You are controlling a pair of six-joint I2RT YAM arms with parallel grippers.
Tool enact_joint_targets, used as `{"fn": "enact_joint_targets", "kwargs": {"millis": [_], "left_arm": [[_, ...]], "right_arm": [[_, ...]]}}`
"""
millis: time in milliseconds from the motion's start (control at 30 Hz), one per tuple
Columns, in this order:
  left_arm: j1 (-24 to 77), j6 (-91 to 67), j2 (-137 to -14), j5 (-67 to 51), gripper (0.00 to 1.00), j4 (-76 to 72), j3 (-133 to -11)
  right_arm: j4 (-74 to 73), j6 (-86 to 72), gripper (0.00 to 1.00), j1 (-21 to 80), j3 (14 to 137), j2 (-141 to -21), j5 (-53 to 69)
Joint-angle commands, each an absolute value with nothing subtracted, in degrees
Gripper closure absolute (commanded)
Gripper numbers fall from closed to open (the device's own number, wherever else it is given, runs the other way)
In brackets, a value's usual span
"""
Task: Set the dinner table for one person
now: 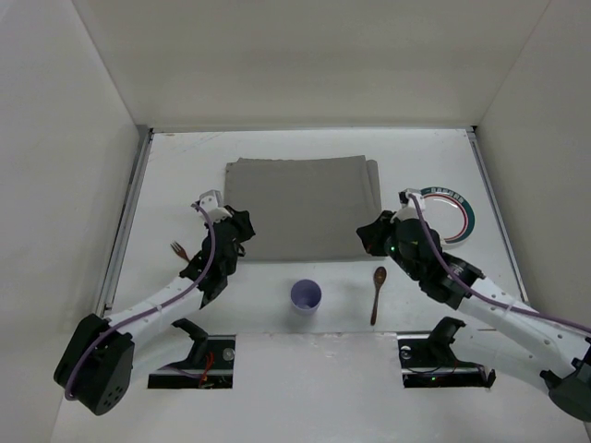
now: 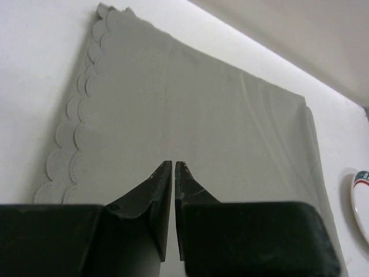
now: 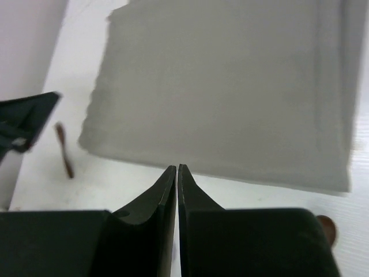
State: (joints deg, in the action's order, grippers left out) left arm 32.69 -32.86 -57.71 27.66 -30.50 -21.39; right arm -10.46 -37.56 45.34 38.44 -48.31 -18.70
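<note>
- The desk (image 1: 185, 166) is a big, flat, plain white top that fills the floor of the white-walled booth. A thin metal rail (image 1: 127, 217) runs down its left side and another down its right, and everything else lies on it.
- A grey cloth placemat (image 1: 300, 208) is spread on the desk's middle, toward the far wall. Its left edge is scalloped, and a fold shows along its right edge.
- The left fingers (image 2: 169, 170) are clenched, with only a hairline slit between them and nothing pinched that I can see. Their tips are over the placemat's near-left corner. I cannot tell whether they touch the cloth.
- The right fingers (image 3: 172, 173) are also pressed together and carry nothing. Their tips sit just off the placemat's near-right edge, over bare white desk.
- A lavender cup (image 1: 306, 296) stands upright on the near side of the placemat, about level with its middle and apart from it.
- A wooden spoon (image 1: 378, 293) lies near the placemat's near-right corner, bowl end toward the cloth.
- A white plate (image 1: 468, 214) with a green and red rim sits right of the placemat, partly covered by the right arm.
- A small brown utensil (image 1: 176, 247) lies left of the placemat, by the left arm.
</note>
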Motion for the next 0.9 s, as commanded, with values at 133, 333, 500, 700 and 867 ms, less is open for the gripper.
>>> {"fn": "enact_joint_targets", "kwargs": {"millis": [133,333,500,700,867], "left_arm": [[31.86,-31.11,-55.99,29.27,0.92,-40.78,-18.29],[32.39,-31.81,-58.09,28.92,0.89,-42.45,-17.4],[31.69,-32.96,-60.55,28.92,0.8,-43.77,-16.88],[29.4,-34.8,-64.16,28.39,0.63,-44.47,-16.61],[28.61,-35.51,-63.63,27.77,0.57,-44.47,-16.17]], "right_arm": [[-11.01,-51.21,0.89,28.55,34.55,-45.88,-21.03],[-3.78,-61.77,0.66,8.25,28.31,-49.04,-19.16],[-2.64,-62.31,0.51,-5.56,24.7,-52.99,-23.19],[-0.27,-63.9,0.5,-12.6,24.43,-59.66,-25.75],[2.55,-64.6,0.5,-16.65,24.34,-64.68,-22.86]]}}
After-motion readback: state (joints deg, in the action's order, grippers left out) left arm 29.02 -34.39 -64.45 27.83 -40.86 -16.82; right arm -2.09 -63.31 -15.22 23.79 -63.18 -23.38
